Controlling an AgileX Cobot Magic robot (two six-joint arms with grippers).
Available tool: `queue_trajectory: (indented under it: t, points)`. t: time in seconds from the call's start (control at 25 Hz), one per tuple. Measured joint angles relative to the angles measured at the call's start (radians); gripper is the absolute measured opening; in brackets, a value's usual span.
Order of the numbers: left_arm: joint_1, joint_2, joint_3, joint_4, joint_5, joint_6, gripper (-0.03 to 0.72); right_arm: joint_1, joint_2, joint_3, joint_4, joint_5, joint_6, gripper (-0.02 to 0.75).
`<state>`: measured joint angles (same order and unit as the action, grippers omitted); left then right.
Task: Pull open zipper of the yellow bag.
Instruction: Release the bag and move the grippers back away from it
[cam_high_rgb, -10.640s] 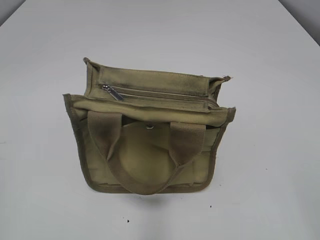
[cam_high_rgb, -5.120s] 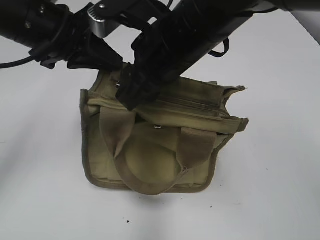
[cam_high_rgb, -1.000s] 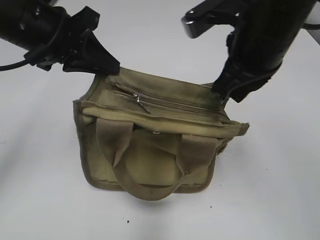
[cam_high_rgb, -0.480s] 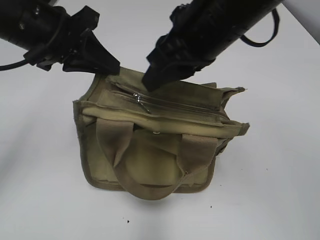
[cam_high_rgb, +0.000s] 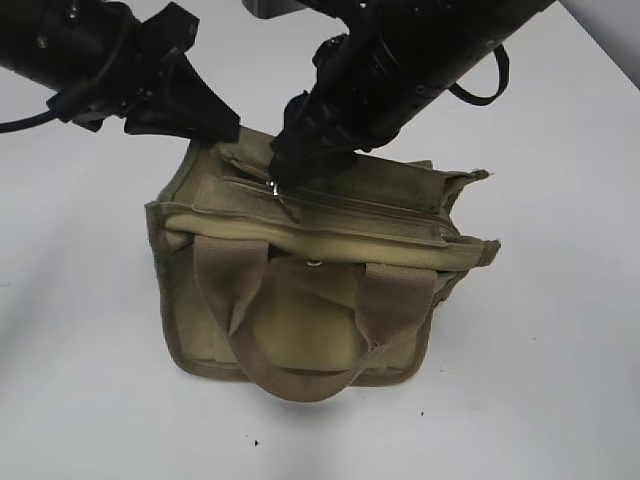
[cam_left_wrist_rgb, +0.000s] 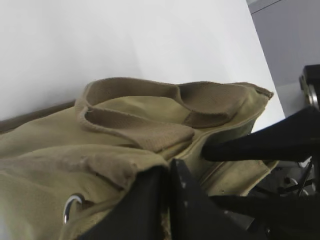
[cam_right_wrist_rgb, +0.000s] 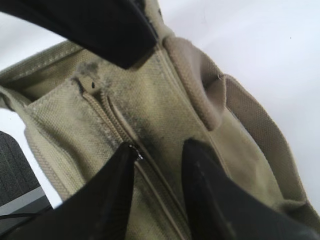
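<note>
The yellow bag (cam_high_rgb: 310, 280) stands mid-worktop (cam_high_rgb: 560, 380), handles toward the near edge. Along its top runs the zipper (cam_high_rgb: 350, 205). The right gripper (cam_right_wrist_rgb: 157, 160) hangs over the pull tab, fingers parted. At the far left corner, the left gripper (cam_left_wrist_rgb: 167, 200) pinches the bag's fabric.

One yellow bag (cam_high_rgb: 300, 300), one zipper (cam_high_rgb: 350, 212), two handles (cam_high_rgb: 250, 330), two claws: left claw (cam_high_rgb: 215, 128), right claw (cam_high_rgb: 285, 165).

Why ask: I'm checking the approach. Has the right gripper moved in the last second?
Yes. The right gripper moved a little leftward over the olive-yellow canvas bag to the small silver zipper pull tab.
</note>
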<state>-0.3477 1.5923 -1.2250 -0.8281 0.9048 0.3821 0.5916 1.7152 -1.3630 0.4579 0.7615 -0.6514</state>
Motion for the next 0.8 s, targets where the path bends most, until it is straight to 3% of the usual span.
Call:
queue_trajectory:
  t: [0.24, 0.6, 0.8]
  points:
    - [0.000, 0.000, -0.008, 0.009, 0.008, 0.000, 0.020, 0.001, -0.002, 0.000, 0.000, 0.050, 0.001, 0.319]
    - [0.000, 0.000, -0.010, 0.009, 0.009, 0.000, 0.020, 0.003, -0.021, 0.000, 0.007, 0.067, 0.001, 0.322]
    - [0.000, 0.000, -0.010, 0.009, 0.009, 0.000, 0.020, 0.054, -0.010, 0.001, -0.032, 0.030, 0.013, 0.322]
